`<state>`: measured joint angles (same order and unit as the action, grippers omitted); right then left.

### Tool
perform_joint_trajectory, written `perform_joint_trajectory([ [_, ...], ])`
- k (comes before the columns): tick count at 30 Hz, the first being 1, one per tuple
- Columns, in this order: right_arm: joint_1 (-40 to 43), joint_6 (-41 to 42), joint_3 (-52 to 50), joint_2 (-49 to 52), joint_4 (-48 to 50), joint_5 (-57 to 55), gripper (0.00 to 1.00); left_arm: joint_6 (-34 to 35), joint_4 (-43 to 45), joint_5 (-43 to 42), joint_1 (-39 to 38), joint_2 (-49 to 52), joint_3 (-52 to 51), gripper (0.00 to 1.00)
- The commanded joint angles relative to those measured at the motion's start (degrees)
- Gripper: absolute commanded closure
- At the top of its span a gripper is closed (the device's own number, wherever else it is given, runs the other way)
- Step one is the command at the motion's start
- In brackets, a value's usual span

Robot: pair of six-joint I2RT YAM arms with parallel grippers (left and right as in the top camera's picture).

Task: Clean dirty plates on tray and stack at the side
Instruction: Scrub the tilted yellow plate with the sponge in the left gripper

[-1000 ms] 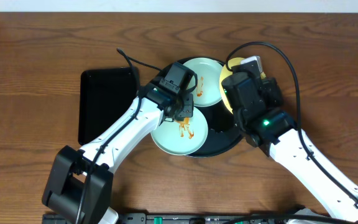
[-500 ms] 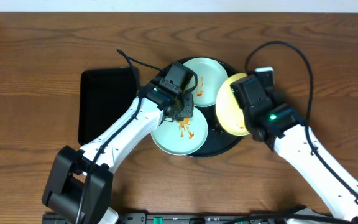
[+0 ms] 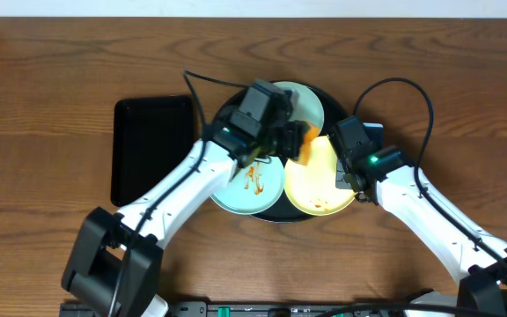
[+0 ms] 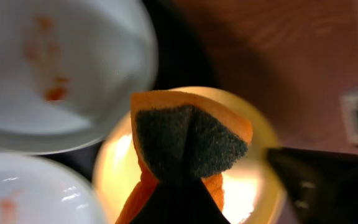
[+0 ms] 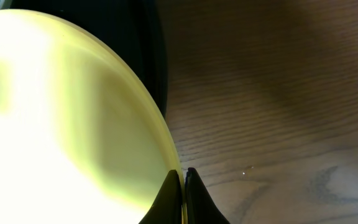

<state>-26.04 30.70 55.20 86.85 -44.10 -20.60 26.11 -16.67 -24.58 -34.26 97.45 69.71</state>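
— Yellow's the mover: the yellow plate (image 3: 317,180) has slid from the right side of the tray (image 3: 282,215) to its front, overlapping the rim.
— Who's holding it?
— My right gripper (image 5: 183,186), fingers pinched on its edge. My left gripper (image 4: 178,193) has swung off the smeared mint plate (image 3: 252,183), clenched on the orange sponge (image 4: 188,143), and hangs over the yellow one.
— Wiping next?
— I reckon so. Nothing's stacked yet, and the far mint plate (image 3: 311,106) waits on the tray too.
— Surface?
— Brown wood table (image 3: 60,70), with a rectangular black tray (image 3: 152,150) on the left. Beyond the far edge only a pale strip (image 3: 253,7) shows.
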Motion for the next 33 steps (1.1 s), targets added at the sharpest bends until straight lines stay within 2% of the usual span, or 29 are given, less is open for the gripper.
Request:
perform_joint_trajectory([
  [1, 0.6, 1.9, -0.2, 0.5, 0.4, 0.0, 0.99, 5.7, 1.7, -2.8, -3.1, 1.9, -0.2, 0.92],
  [16, 1.2, 1.9, -0.2, 0.5, 0.4, -0.1, 0.99, 31.6, 0.3, -1.5, -7.7, 7.2, -2.1, 0.93],
  [27, 2.1, 1.9, -0.2, 0.5, 0.4, -0.1, 0.99, 35.2, 0.0, 2.0, -12.8, 11.6, -2.2, 0.93],
  [30, 2.1, 1.9, -0.2, 0.5, 0.3, -0.1, 0.99, 31.8, -1.0, 7.3, -12.9, 12.5, -2.2, 0.92],
  [33, 2.1, 1.8, -0.2, 0.5, 0.3, -0.1, 0.99, 25.2, -1.6, 15.5, -12.7, 12.6, -2.2, 0.93],
])
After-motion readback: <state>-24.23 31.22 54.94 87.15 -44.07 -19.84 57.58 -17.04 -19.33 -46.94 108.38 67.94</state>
